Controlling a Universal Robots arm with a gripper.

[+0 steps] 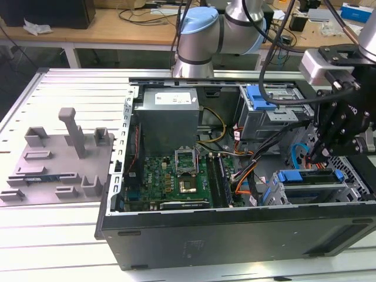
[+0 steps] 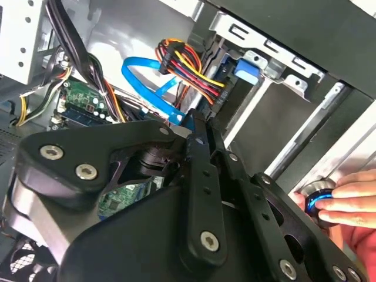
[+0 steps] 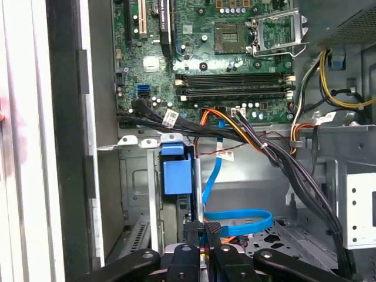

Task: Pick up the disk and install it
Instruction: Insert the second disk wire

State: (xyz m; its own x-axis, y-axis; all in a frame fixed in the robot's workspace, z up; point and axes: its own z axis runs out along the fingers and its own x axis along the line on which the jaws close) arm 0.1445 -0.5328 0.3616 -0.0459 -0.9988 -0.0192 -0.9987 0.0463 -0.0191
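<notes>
The disk lies edge-on in the lower drive cage at the exterior view's right. Its blue bracket and a thin green board edge show; its label is hidden. In the first wrist view the bracket's blue end stands in the bay, just beyond my fingertips. My gripper hangs just above that cage, fingers pointing down into the case. It is shut in both wrist views, with something thin between the fingers. A blue flat cable loops right beside the fingertips.
The open computer case holds a motherboard, a grey power-supply box and an upper drive cage with a blue latch. Cable bundles cross near the bay. A person's hand grips a blue-ringed knob. A grey fixture lies at the left.
</notes>
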